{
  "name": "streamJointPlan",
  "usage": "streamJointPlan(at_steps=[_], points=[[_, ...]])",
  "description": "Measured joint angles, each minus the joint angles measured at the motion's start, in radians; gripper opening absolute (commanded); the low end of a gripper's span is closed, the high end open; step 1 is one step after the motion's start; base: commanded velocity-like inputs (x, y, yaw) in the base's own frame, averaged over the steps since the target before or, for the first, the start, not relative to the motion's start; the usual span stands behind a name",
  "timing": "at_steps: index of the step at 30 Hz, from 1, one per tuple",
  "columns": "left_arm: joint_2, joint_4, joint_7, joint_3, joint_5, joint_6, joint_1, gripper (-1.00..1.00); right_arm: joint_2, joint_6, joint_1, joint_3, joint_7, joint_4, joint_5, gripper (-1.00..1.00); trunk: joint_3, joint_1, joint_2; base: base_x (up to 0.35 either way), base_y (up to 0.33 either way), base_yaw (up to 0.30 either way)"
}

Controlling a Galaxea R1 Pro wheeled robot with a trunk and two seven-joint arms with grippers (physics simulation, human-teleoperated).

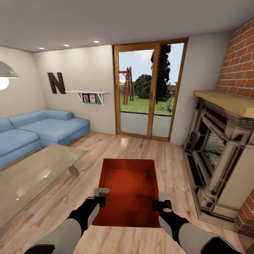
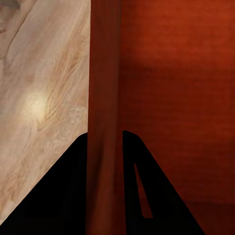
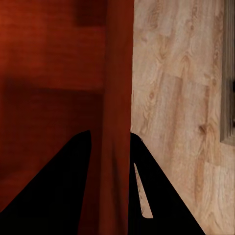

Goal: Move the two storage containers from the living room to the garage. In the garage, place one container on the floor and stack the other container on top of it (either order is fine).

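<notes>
An orange-red open-topped storage container (image 1: pixel 128 183) sits straight ahead of me in the living room, over the light wood plank floor (image 1: pixel 176 165). My left gripper (image 1: pixel 100 197) is shut on its left side wall, and my right gripper (image 1: pixel 163 199) is shut on its right side wall. In the left wrist view the thin container wall (image 2: pixel 105 73) runs between the two dark fingers of the left gripper (image 2: pixel 105 134). The right wrist view shows the same grip, with the wall (image 3: pixel 117 73) pinched in the right gripper (image 3: pixel 111 133). The container hangs above the floor, held by both grippers.
A glass coffee table (image 1: pixel 31 173) stands close on the left, with a blue corner sofa (image 1: pixel 38 128) behind it. A brick fireplace (image 1: pixel 218 148) juts out on the right. Glazed wooden doors (image 1: pixel 150 88) are straight ahead, with open plank floor before them.
</notes>
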Motion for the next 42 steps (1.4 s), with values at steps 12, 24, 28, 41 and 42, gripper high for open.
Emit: streamJointPlan(at_steps=[12,24,28,41,42], points=[[0.0,0.0,0.0,0.0,0.0,0.0,0.0,-1.0,0.0,-0.001,0.0,0.0,0.0,0.001,0.0,-1.0,0.0,0.0,0.0,0.0,0.0,0.269],[0.0,0.0,0.0,0.0,0.0,0.0,0.0,-1.0,0.0,-0.001,0.0,0.0,0.0,0.0,0.0,-1.0,0.0,0.0,0.0,0.0,0.0,0.269],[0.0,0.0,0.0,0.0,0.0,0.0,0.0,-1.0,0.0,-0.001,0.0,0.0,0.0,0.0,0.0,-1.0,0.0,0.0,0.0,0.0,0.0,0.269],[0.0,0.0,0.0,0.0,0.0,0.0,0.0,-1.0,0.0,0.0,0.0,0.0,0.0,0.0,0.0,-1.0,0.0,0.0,0.0,0.0,0.0,0.269],[0.0,0.0,0.0,0.0,0.0,0.0,0.0,-1.0,0.0,0.0,0.0,0.0,0.0,0.0,0.0,-1.0,0.0,0.0,0.0,0.0,0.0,0.27]])
